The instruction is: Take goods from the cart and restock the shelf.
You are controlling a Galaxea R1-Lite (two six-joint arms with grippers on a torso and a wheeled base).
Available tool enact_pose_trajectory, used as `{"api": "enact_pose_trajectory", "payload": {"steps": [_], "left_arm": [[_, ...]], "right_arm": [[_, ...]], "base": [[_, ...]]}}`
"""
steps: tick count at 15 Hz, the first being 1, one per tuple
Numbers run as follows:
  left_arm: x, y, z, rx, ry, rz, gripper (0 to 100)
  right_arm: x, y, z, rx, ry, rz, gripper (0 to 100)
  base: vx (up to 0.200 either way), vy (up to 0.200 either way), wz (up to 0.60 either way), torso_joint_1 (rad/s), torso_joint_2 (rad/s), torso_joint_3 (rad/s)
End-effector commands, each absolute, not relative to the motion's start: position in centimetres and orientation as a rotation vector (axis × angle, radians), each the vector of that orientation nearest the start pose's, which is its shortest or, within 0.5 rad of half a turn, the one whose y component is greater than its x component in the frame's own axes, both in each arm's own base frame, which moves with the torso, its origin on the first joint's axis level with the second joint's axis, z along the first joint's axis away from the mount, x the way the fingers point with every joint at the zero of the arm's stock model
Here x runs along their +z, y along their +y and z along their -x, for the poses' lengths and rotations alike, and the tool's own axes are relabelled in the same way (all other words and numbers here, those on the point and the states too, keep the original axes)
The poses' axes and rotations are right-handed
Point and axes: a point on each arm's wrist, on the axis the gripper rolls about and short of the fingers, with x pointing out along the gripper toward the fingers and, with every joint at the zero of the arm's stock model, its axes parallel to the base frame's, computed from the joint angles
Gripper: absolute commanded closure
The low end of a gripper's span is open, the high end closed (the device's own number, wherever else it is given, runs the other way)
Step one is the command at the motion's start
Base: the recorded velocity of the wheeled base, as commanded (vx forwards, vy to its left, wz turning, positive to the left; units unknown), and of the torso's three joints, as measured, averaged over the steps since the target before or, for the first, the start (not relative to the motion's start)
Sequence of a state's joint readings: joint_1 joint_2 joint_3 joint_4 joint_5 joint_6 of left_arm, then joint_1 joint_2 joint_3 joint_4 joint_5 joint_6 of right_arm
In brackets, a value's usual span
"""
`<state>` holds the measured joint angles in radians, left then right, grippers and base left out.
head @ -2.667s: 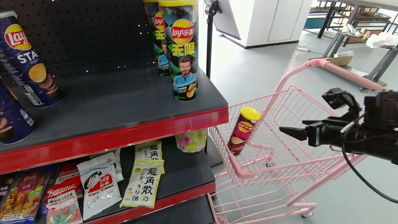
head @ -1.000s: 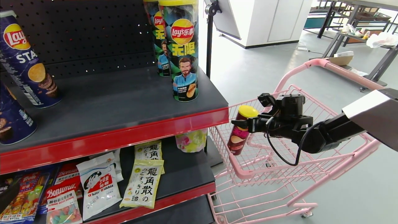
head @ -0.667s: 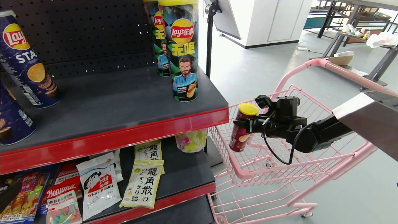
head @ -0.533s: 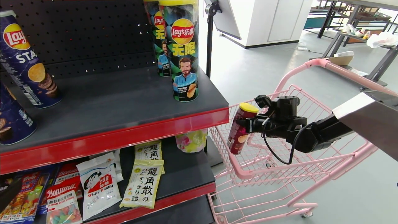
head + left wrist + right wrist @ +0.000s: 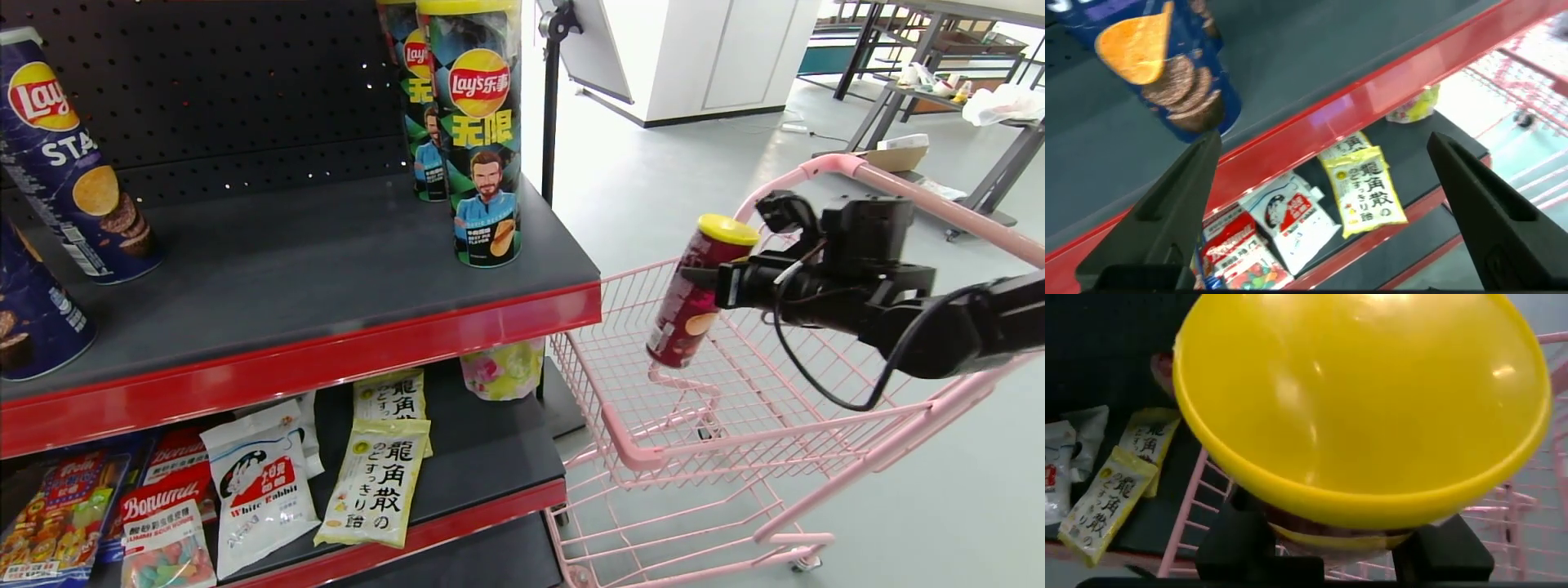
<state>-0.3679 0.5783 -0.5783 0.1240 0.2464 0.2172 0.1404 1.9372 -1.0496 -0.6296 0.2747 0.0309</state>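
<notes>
The can (image 5: 686,322) is clamped just below its yellow lid (image 5: 728,229) by the right claw (image 5: 709,282) and held tilted above the cart (image 5: 629,445). It should be righted, then carried over the red lip (image 5: 408,339) onto the bare shelf (image 5: 326,261) left of the claw.

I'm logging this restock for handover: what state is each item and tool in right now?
red chip can, yellow lid on, tilted, held above the cart
right tool, shut on the red chip can
left tool, open, holding nothing
green chip cans, upright on the upper shelf
blue chip cans, standing on the upper shelf
yellow candy bag, lying flat on the lower shelf
</notes>
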Motion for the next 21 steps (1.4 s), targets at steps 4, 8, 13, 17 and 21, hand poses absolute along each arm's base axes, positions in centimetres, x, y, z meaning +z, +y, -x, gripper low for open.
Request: {"api": "enact_pose_trajectory", "payload": {"steps": [4, 8, 13, 17, 21], "left_arm": [[22.6, -0.4, -2.6, -0.114, 0.114, -0.257, 0], [22.4, -0.4, -2.8, -0.119, 0.127, -0.265, 0], [22.3, -0.4, -2.9, -0.104, 0.132, -0.289, 0], [22.4, -0.3, -2.5, -0.108, 0.115, -0.316, 0], [22.4, -0.2, -2.3, -0.109, 0.102, -0.332, 0]], "right_arm": [[26.9, 1.4, -24.7, 0.194, 0.189, 0.006, 100], [26.5, 1.8, -16.0, 0.246, 0.204, 0.048, 100], [24.7, 1.2, -10.8, 0.249, 0.195, 0.165, 100], [24.7, 1.2, -10.4, 0.244, 0.187, 0.167, 100], [24.3, 1.2, -10.5, 0.242, 0.203, 0.166, 100]], "base": [[0.000, 0.000, 0.00, 0.000, 0.00, 0.000], [0.000, 0.000, 0.00, 0.000, 0.00, 0.000], [0.000, 0.000, 0.00, 0.000, 0.00, 0.000], [0.000, 0.000, 0.00, 0.000, 0.00, 0.000], [0.000, 0.000, 0.00, 0.025, -0.07, -0.046]]}}
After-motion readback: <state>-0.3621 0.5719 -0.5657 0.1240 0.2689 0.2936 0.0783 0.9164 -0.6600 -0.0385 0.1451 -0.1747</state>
